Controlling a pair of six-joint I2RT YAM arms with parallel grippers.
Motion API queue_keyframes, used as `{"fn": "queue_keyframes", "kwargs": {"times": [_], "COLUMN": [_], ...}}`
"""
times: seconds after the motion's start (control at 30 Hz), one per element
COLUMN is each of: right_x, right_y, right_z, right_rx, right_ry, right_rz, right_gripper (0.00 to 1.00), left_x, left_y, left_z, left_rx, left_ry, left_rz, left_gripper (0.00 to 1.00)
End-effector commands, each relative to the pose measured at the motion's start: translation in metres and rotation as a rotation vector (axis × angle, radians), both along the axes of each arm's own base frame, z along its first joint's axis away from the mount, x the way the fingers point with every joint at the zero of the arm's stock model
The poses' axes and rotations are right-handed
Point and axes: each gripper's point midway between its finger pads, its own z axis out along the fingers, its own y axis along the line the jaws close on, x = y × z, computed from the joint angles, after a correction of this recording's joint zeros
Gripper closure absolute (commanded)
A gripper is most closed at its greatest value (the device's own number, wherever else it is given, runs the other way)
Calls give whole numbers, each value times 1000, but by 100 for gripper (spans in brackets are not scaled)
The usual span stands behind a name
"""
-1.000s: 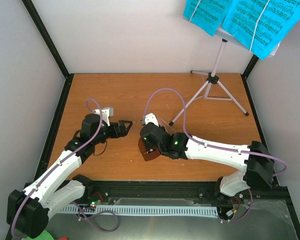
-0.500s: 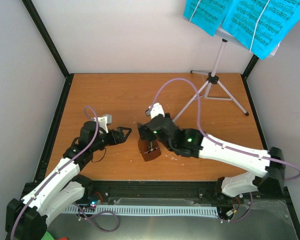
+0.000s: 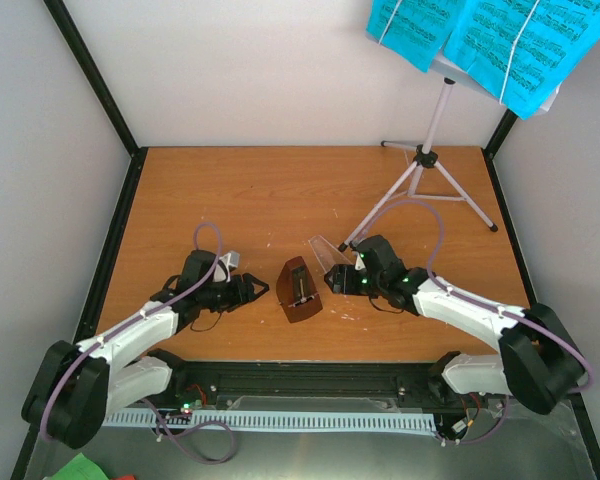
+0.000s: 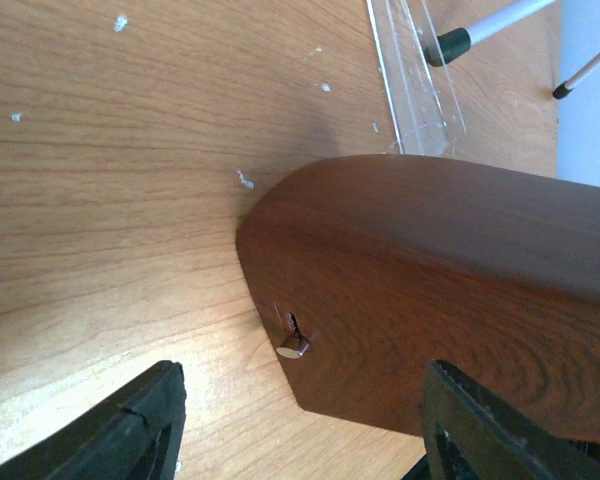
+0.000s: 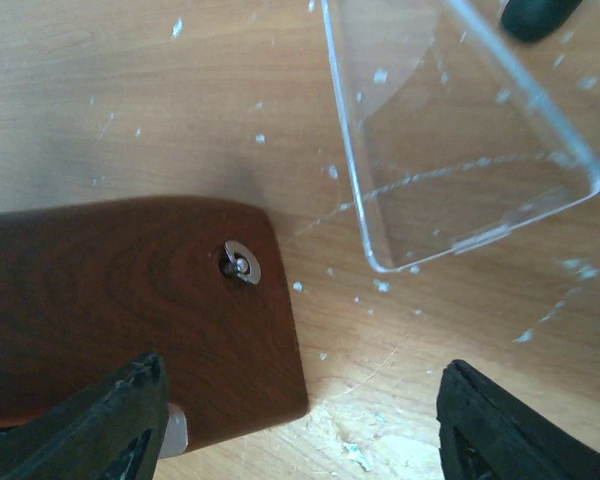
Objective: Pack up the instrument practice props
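Metronome: the dark red-brown metronome (image 3: 300, 288) stands upright in the middle of the tabletop (image 3: 230, 190), between the two pincers.
Long axis: it runs up from the tabletop. The narrow tip points up and the broad foot rests on the table.
Clear cover: the clear cover (image 3: 328, 254) is off the metronome and lies just right of it.
Left pincer: the left pincer (image 3: 250, 290) sits just left of the metronome, its fingers spread wide and pinching nothing.
Right pincer: the right pincer (image 3: 337, 281) sits just right of the metronome, spread as well and empty.
Music stand: the music stand (image 3: 425, 150) stands upright well beyond the metronome to the right, one foot near the clear cover. The cyan sheet-music pages (image 3: 480, 35) are on its desk.
Top view only: the metronome's open face is in view, and most of the stand and pages show.
Left wrist view only: a small metal nub (image 4: 293, 346) shows on the wooden side.
Right wrist view only: a round metal fitting (image 5: 242, 265) shows on the wood, with white flecks on the tabletop round the cover.
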Motion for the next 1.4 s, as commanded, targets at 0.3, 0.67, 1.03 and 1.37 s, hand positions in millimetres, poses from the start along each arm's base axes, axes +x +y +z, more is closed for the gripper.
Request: {"fn": "queue_keyframes", "kwargs": {"times": [0.3,0.67,1.03,1.37], "right_x": [-1,-19,-40,-32], "right_y": [26,39,49,18], "right_z": [-22,-28,-27,19], "right_rx": [82,84,67,53], "right_ry": [41,32,-9,-190], "right_rz": [87,167,214,118], "right_gripper": [42,53,56,45], "left_x": [24,45,62,94], "left_y": [-23,-39,-60,-29], "left_z": [-5,-7,-3,30], "left_rx": [-53,-62,-104,50], "left_ry": [-24,-49,-88,-221], "left_rz": [-78,-150,-244,-94], "left_gripper": [47,49,49,28]}}
